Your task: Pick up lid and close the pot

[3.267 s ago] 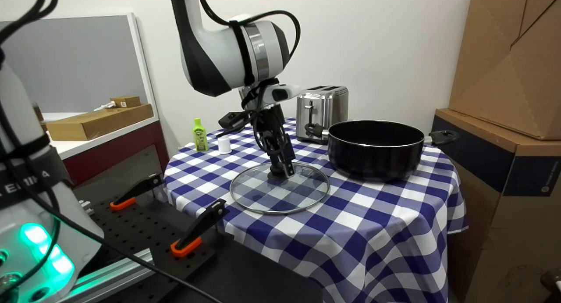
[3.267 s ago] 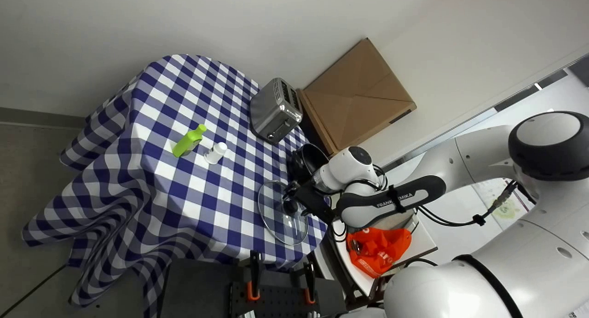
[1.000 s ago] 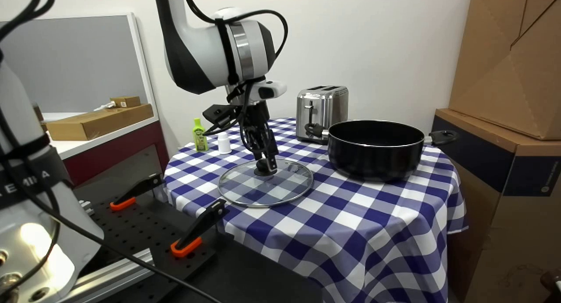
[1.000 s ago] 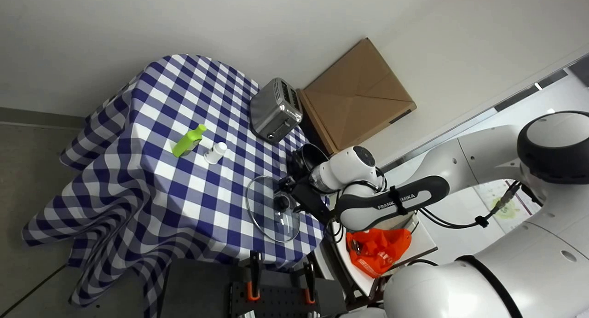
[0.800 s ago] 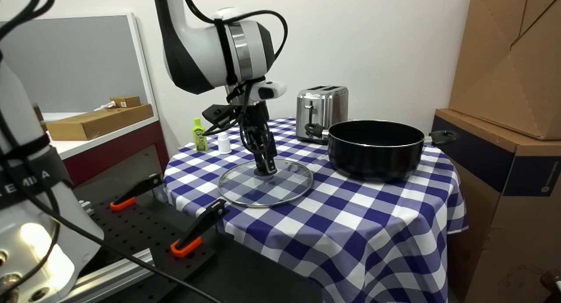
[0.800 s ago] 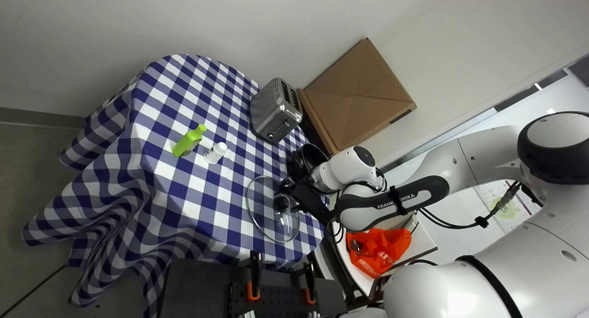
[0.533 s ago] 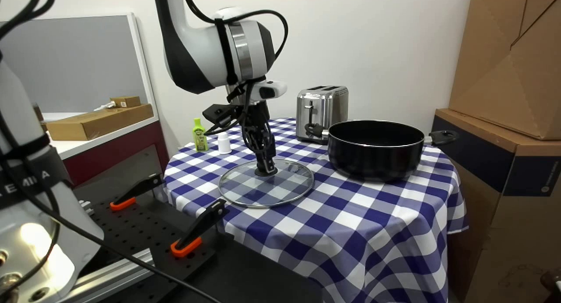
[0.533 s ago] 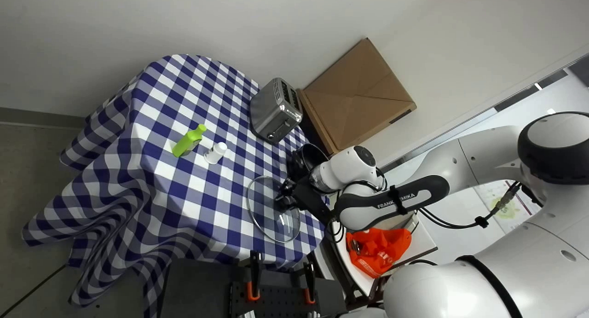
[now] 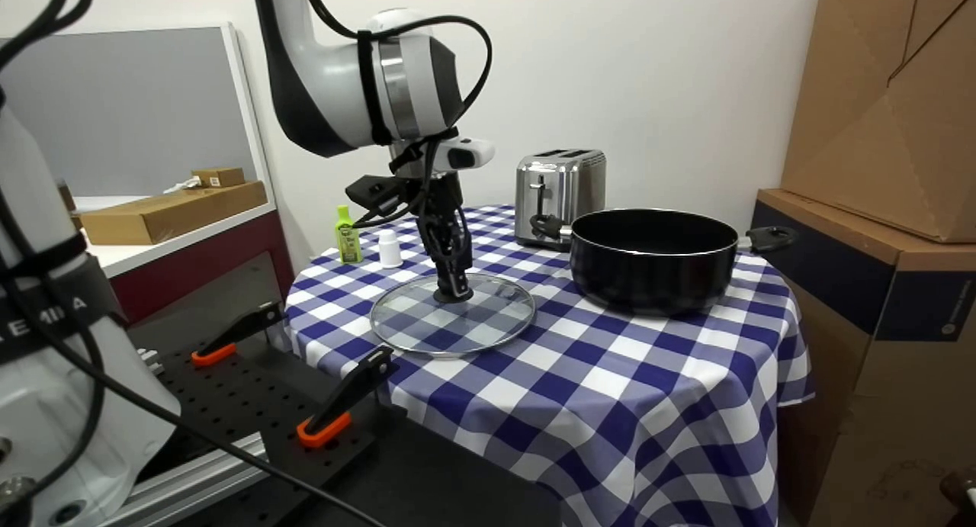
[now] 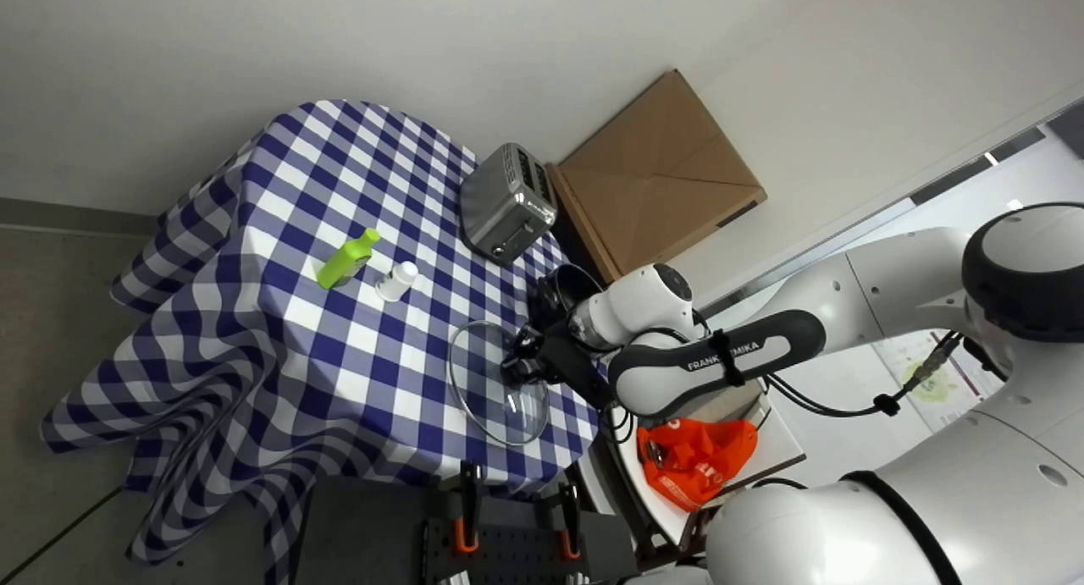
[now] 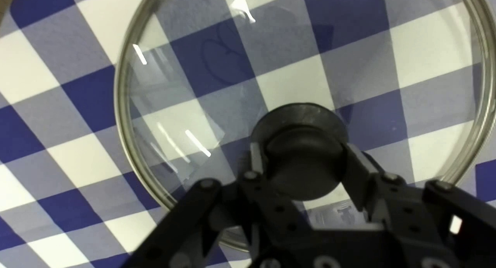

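The lid (image 9: 488, 330) is clear round glass with a metal rim and a dark centre knob (image 11: 304, 169). In the wrist view my gripper (image 11: 305, 156) is shut on that knob, one finger on either side. An exterior view shows the gripper (image 9: 454, 289) pointing down at the lid's middle, hiding most of the knob. The lid lies level at the cloth; whether its rim touches the cloth I cannot tell. To its right in that view sits the black pot (image 9: 656, 275), uncovered, with two side handles. My arm partly covers the pot (image 10: 567, 287) in an exterior view.
A steel toaster (image 9: 560, 199) stands behind the pot's left handle. Behind the lid are a green bottle (image 9: 348, 237) and a small white bottle (image 9: 390, 250). Large cardboard boxes (image 9: 877, 130) rise beyond the pot. Black clamps (image 9: 347, 393) stick up near the table edge.
Over the last second the jaws have closed on the knob. Arm and lid have since shifted slightly left and back in an exterior view. The pot has stayed put.
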